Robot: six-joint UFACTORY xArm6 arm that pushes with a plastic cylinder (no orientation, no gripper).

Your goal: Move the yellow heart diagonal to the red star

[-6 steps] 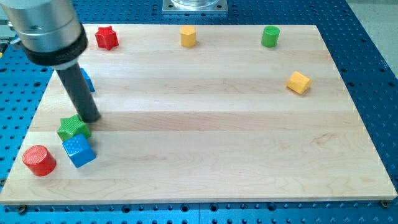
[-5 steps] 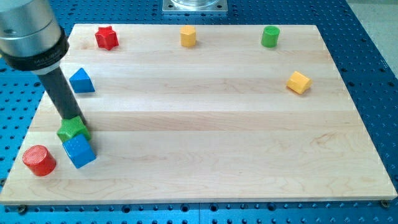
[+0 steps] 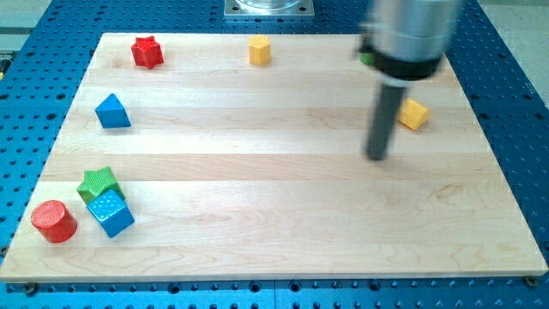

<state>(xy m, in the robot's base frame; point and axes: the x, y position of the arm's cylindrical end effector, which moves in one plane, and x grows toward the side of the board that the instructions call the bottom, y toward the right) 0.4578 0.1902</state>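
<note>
The red star (image 3: pixel 147 52) lies near the top left corner of the wooden board (image 3: pixel 274 197). One yellow block (image 3: pixel 259 50) sits at the top middle and another yellow block (image 3: pixel 413 113) at the right; I cannot tell which one is the heart. My tip (image 3: pixel 376 158) is sweeping over the board a little left of and below the right yellow block, apart from it. The arm body above the rod is blurred.
A green block (image 3: pixel 364 58) at the top right is mostly hidden behind the arm. A blue triangle (image 3: pixel 112 112) lies at the left. A green star (image 3: pixel 99 183), a blue cube (image 3: pixel 110 213) and a red cylinder (image 3: pixel 54 221) cluster at the bottom left.
The rod has swung from the green star at the bottom left across the board to the right side. The blocks have hardly moved.
</note>
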